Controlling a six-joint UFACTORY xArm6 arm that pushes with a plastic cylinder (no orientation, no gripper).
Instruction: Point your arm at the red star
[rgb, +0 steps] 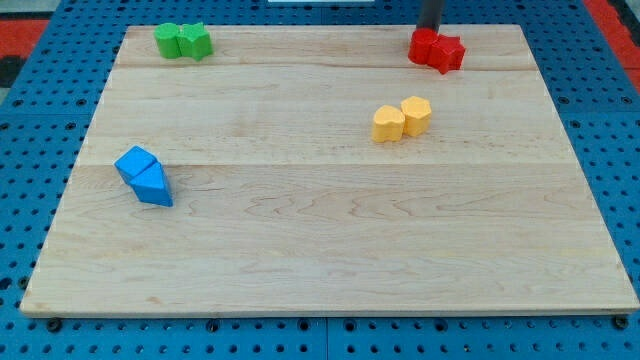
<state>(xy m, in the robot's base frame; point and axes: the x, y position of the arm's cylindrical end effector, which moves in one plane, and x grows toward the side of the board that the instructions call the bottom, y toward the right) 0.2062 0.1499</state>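
Two red blocks touch each other at the view's top right of the wooden board (320, 250). The right one (451, 53) has a pointed, star-like outline. The left one (425, 45) is rounder. My rod comes down from the view's top edge, and my tip (428, 30) stands right behind the left red block, touching or nearly touching it. The red star lies just to the view's right and a little below my tip.
Two green blocks (182, 41) sit together at the top left. Two yellow blocks (402, 119) sit right of the board's centre, below the red pair. Two blue blocks (144, 176) sit at the left. A blue pegboard (30, 200) surrounds the board.
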